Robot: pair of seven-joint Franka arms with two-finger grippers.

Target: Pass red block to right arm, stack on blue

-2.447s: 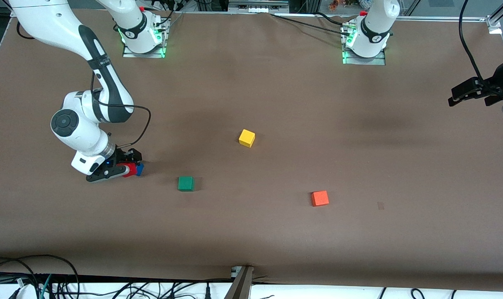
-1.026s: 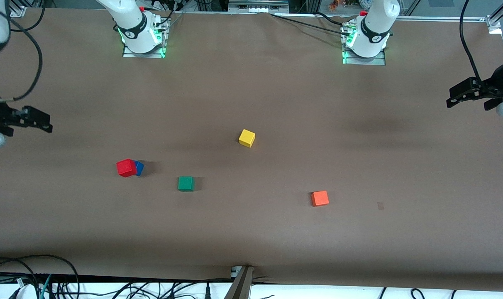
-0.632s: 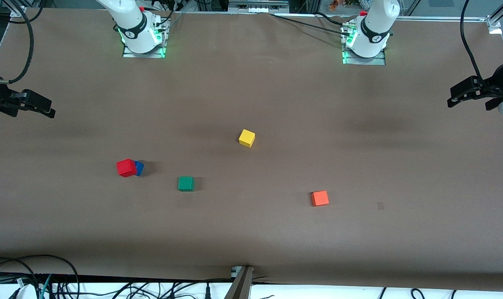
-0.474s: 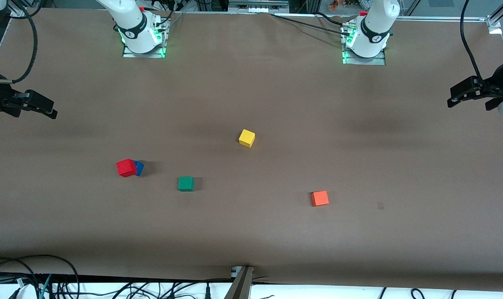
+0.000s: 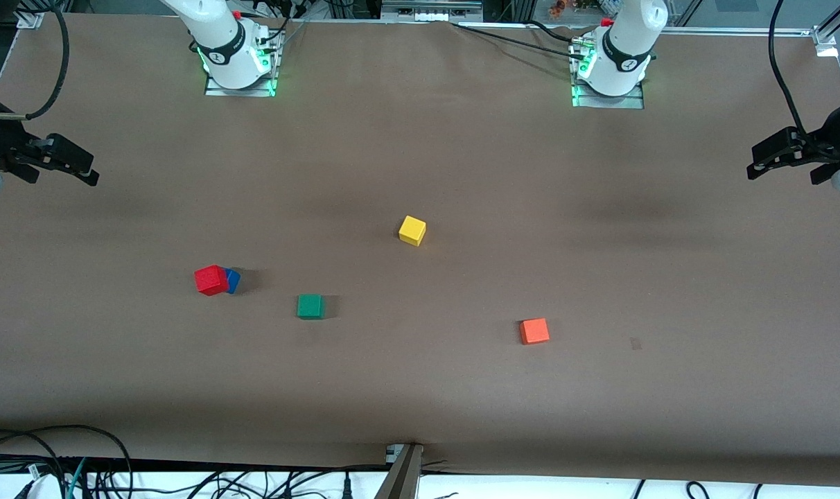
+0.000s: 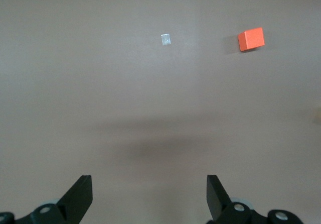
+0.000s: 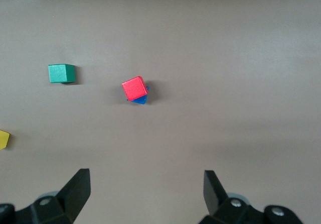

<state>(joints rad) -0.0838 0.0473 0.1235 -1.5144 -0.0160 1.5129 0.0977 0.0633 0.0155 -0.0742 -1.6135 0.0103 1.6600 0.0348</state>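
On the brown desk (image 5: pixel 461 388), toward the right arm's end, the small pure-red cube (image 5: pixel 211 280) sat on top of the small bright-blue cube (image 5: pixel 233 280), skewed relative to it. Over that end's edge hung the right gripper (image 5: pixel 80 177), spread wide and empty. Over the desk's other end, the left gripper (image 5: pixel 766 163) waited, likewise spread with nothing between its fingers.

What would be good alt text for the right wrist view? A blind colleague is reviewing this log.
The red block sits on the blue block, turned askew so a blue corner shows, on the brown table. A green block lies beside them, a yellow block at the picture's edge. The right gripper is open and empty, high above.
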